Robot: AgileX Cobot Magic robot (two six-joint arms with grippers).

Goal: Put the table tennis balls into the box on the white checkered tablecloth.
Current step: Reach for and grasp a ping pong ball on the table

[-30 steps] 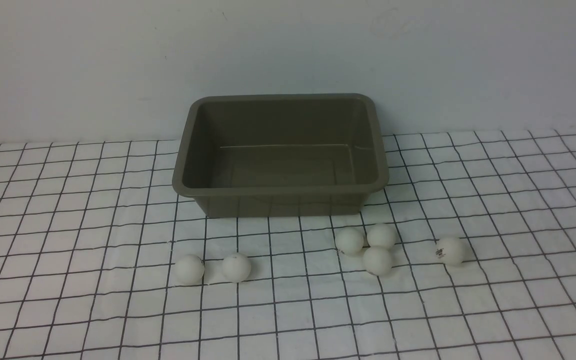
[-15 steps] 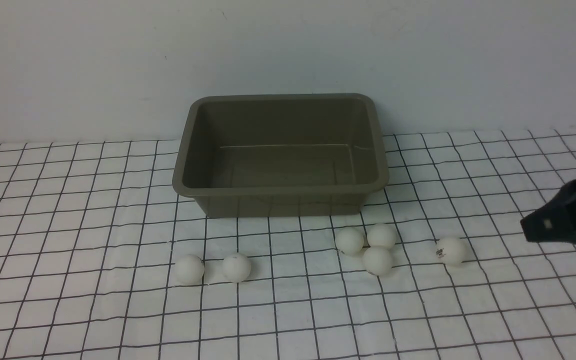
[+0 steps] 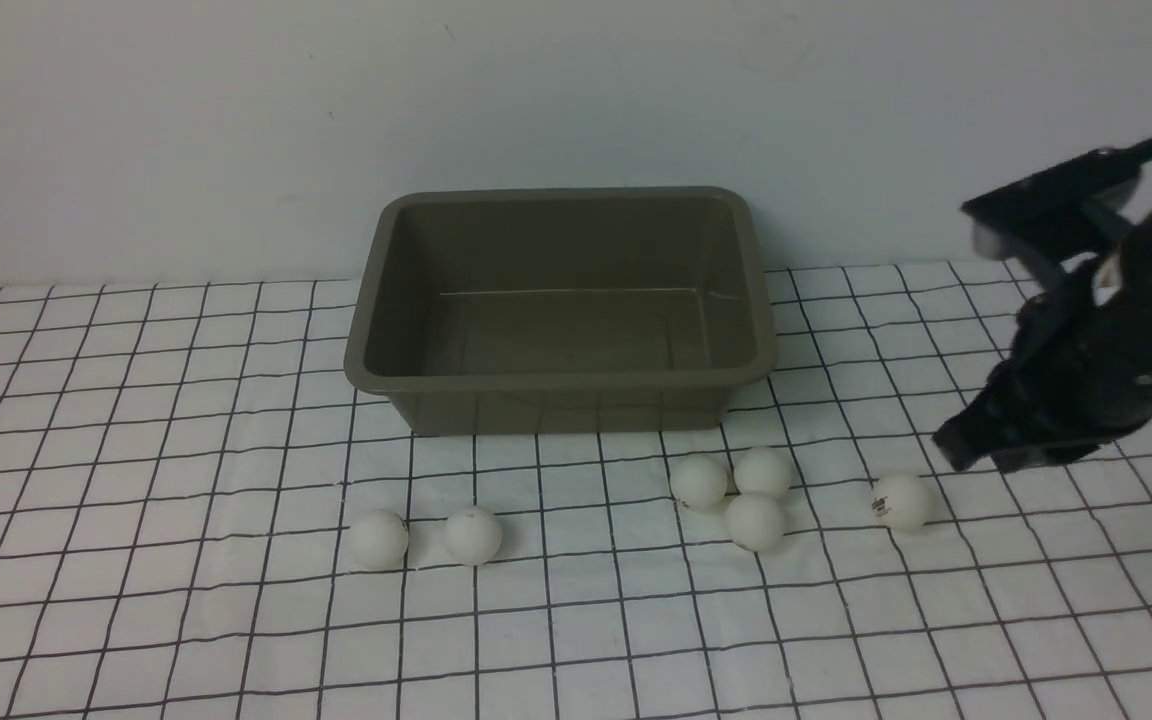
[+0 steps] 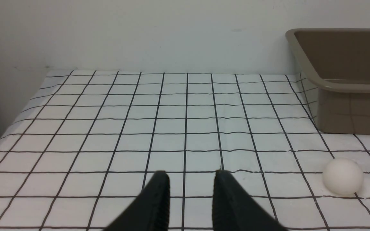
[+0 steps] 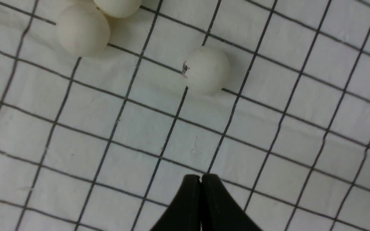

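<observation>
The right tool [image 3: 954,452] hangs over the right side of the table with its black fingers pressed together, gripping nothing and touching nothing. Its tip sits just above and beside the marked ball [image 3: 901,501], a matte white sphere with a tiny dark print. The left tool [image 4: 188,181] is low over the cloth, fingers a little apart with nothing between them. Three balls [image 3: 755,521] huddle close together before the box's right corner, and two balls [image 3: 473,535] lie side by side further left. All rest on the cloth in front of the box [image 3: 556,383], an olive-brown plastic tub with rounded corners and a flared rim. The white checkered tablecloth [image 3: 136,500] is slightly wrinkled, and a plain pale wall [image 3: 236,120] stands behind.
</observation>
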